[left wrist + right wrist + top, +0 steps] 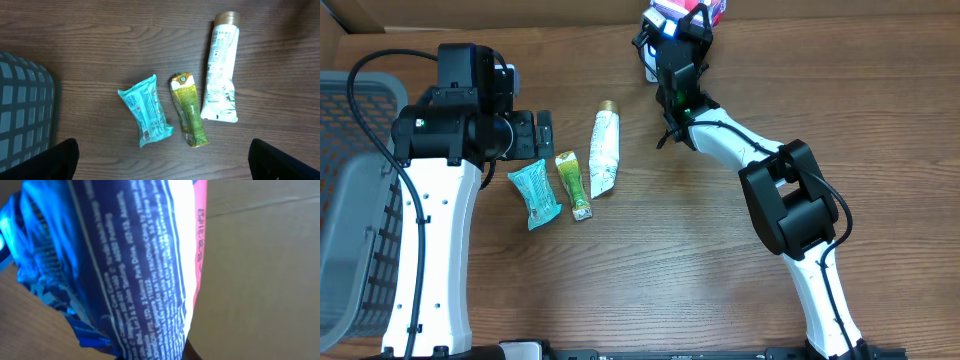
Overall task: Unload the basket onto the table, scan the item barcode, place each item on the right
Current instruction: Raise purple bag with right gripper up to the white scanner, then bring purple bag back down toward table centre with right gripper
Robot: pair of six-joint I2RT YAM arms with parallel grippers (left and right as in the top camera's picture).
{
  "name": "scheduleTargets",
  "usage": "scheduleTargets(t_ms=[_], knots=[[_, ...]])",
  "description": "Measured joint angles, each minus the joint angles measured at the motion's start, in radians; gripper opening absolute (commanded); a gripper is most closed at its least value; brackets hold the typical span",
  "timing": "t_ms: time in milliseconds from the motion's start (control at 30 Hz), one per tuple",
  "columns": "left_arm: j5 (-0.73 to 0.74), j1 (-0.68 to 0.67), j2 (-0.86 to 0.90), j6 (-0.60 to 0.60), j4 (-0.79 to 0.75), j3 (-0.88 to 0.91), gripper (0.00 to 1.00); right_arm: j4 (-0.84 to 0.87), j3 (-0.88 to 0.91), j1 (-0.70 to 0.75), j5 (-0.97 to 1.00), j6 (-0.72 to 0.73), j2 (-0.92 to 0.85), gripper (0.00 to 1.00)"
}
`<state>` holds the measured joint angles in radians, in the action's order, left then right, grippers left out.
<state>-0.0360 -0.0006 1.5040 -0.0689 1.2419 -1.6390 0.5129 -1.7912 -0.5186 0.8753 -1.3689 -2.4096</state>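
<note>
Wooden worktop (650, 260) carries a tube (605, 150), with a sachet (574, 184) and teal pack (534, 193) just left of it and a basket (350, 200) further left. Up and right of the tube, the packet (670, 12) is cut off by the frame edge and no barcode can be made out. The right fingers (698, 25) are clamped on it. By the teal pack, the left fingers (285, 160) are spread wide and empty.
</note>
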Motion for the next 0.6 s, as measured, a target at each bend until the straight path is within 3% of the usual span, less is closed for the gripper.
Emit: scheduleTargets(t_ms=[167, 400, 500, 600], knots=[[0.001, 0.000, 0.000, 0.000, 0.000, 0.000, 1.00, -0.214, 0.006, -0.022, 0.006, 0.073, 0.058, 0.04], [0.003, 0.000, 0.000, 0.000, 0.000, 0.000, 1.00, -0.762, 0.013, -0.060, -0.039, 0.447, 0.364, 0.04], [0.003, 0.000, 0.000, 0.000, 0.000, 0.000, 1.00, -1.073, 0.007, -0.064, -0.204, 0.680, 0.545, 0.04], [0.003, 0.000, 0.000, 0.000, 0.000, 0.000, 1.00, -1.286, 0.003, -0.033, -0.525, 0.890, 0.690, 0.04]])
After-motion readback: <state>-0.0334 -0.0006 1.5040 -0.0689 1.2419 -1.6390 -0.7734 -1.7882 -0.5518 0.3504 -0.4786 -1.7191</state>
